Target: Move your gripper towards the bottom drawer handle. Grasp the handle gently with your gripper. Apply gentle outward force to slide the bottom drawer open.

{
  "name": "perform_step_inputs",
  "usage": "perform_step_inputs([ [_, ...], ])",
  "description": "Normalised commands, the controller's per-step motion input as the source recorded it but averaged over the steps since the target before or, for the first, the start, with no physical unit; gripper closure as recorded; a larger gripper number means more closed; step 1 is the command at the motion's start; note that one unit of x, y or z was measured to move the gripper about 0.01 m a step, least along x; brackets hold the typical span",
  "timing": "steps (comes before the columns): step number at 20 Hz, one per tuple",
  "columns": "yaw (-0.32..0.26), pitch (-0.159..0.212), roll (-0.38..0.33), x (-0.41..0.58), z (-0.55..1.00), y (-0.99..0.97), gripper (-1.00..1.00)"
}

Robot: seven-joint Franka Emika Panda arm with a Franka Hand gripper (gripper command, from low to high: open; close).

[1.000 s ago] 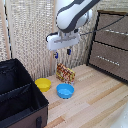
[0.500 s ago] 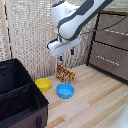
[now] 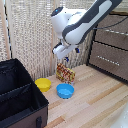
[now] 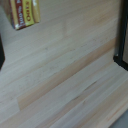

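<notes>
While its fingers' spacing cannot be told, the gripper [image 3: 64, 51] hangs in the air, holding nothing. Below the fingers and off to the side: yellow-red snack packet [image 3: 65, 73], yellow bowl [image 3: 43, 84], blue bowl [image 3: 65, 90]. Well beyond the fingers, toward the exterior view's right: bottom drawer [image 3: 109, 61], shut, with bottom drawer handle [image 3: 108, 59].

Exterior faces room; wrist (downward) views table top [image 4: 65, 75].

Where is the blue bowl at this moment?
In the exterior view, the blue bowl sits on the wooden table top, just to the view's right of the yellow bowl and in front of the snack box.
</notes>
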Motion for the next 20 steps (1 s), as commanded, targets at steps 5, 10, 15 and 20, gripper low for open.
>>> perform_step_inputs([
  [5,0.134,-0.001,-0.339,-0.087,-0.01,-0.30,-1.00],
  [10,0.126,0.000,-0.375,-0.114,-0.06,-0.25,-1.00],
  [15,0.098,0.000,-0.375,-0.157,-0.02,-0.32,-1.00],
  [20,0.090,0.000,-0.331,-0.150,-0.04,-0.46,-1.00],
])
